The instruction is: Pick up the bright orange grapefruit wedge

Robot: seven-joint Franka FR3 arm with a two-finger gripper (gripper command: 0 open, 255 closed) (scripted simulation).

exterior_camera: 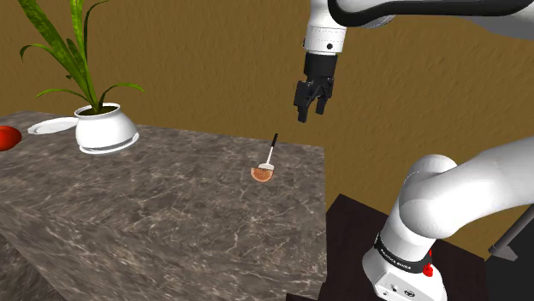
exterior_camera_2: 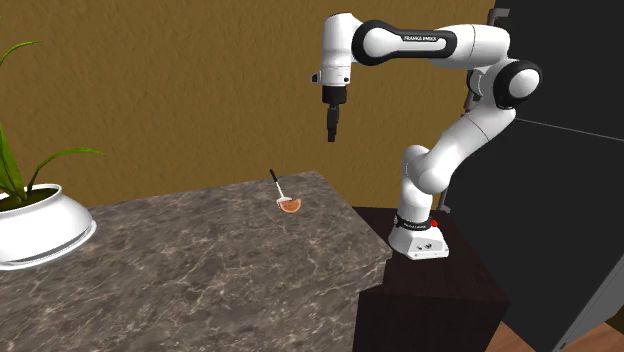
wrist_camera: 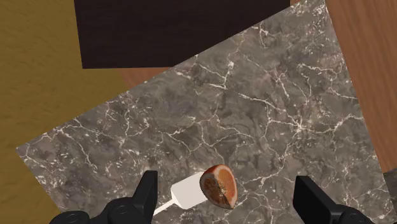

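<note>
An orange grapefruit wedge [exterior_camera: 262,174] lies on the grey marble tabletop [exterior_camera: 154,214] near its far corner. A white spatula with a dark handle [exterior_camera: 271,151] rests right against the wedge. In the second exterior view the wedge [exterior_camera_2: 290,206] lies beside the spatula [exterior_camera_2: 276,183]. My black gripper [exterior_camera: 311,106] hangs open well above the table, up and to the shoulder view's right of the wedge. Seen from the wrist, the wedge [wrist_camera: 219,186] lies below between the spread fingers [wrist_camera: 146,193], touching the spatula's white head [wrist_camera: 188,193].
A white pot with a green plant [exterior_camera: 104,128] stands at the table's far left in the shoulder view, with a white plate [exterior_camera: 51,126] and a red object [exterior_camera: 8,137] beyond it. My dark stand [exterior_camera_2: 430,285] adjoins the table's edge. A brown wall runs behind.
</note>
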